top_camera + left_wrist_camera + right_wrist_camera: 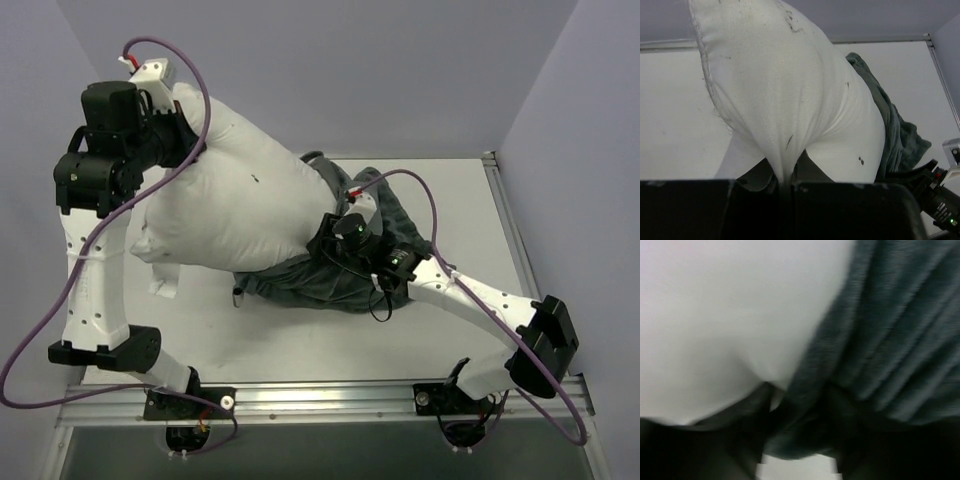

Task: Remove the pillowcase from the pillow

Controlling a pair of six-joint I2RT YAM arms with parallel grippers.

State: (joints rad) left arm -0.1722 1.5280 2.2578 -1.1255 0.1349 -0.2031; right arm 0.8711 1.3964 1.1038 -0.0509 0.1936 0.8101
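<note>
Round the pillow's [240,200] near right end, the pillowcase [300,285] lies bunched on the table [300,350]. It is soft, limp grey cloth, likely light and best taken by a gathered fold; the right gripper [797,420] is closing on one. The plump white woven pillow rises far left, its corner pinched tight in the left gripper [785,190].

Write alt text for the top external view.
A white pillow is gripped at one corner by the left jaws, mostly out of its dark grey pillowcase, which the right jaws are closing on, bunched on the white table.
</note>
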